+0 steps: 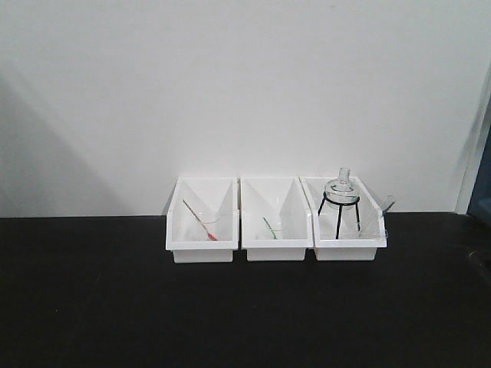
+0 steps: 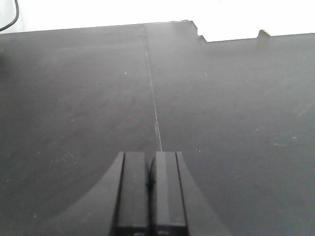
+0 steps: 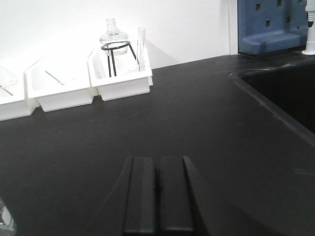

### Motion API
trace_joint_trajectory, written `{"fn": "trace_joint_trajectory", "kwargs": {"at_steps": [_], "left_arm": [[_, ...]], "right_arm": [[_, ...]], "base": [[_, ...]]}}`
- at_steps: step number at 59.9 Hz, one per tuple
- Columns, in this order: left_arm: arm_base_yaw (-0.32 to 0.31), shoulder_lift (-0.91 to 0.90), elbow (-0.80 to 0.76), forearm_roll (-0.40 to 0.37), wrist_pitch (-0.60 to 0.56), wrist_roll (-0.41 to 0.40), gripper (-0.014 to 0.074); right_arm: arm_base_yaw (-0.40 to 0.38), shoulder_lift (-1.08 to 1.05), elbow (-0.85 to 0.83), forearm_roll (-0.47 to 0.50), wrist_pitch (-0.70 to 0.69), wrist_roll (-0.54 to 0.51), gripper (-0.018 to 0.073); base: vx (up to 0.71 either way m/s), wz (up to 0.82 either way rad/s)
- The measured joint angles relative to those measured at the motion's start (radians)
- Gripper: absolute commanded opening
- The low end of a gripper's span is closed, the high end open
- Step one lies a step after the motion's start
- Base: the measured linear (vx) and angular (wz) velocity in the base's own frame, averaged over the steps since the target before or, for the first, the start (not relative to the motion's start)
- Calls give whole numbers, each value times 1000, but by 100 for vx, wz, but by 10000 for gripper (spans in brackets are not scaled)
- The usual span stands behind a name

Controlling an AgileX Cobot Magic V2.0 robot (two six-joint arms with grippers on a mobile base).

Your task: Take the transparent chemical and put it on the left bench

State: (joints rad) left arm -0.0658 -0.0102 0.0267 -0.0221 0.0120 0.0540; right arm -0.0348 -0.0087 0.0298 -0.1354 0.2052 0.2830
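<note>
Three white bins [image 1: 275, 222] line the table's [image 1: 230, 314] back edge; the clear flask [image 1: 343, 188] sits on a black stand [image 1: 338, 212] in the right-hand one, beside a test tube [image 3: 141, 42]. Left claw [image 2: 151, 184] and right claw [image 3: 157, 189] are both closed and empty, well short of the bins.

Three bins [image 1: 275, 230] sit side by side; flask [image 1: 341, 188] in the rightmost

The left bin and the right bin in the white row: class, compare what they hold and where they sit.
The left bin holds a small clear beaker with a reddish rod; the right bin holds a glass flask on a black wire stand plus a test tube. Nothing rises above the left bin's rim, while the flask stands above the right bin's. Both are white, open-topped, and against the wall.
</note>
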Motion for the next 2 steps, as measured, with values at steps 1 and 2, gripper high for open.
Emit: {"fn": "trace_joint_trajectory", "kwargs": {"at_steps": [1, 2], "left_arm": [[0, 0, 0, 0, 0, 0, -3], [0, 0, 0, 0, 0, 0, -3]], "right_arm": [[0, 0, 0, 0, 0, 0, -8], [0, 0, 0, 0, 0, 0, -8]], "base": [[0, 0], [0, 0]]}}
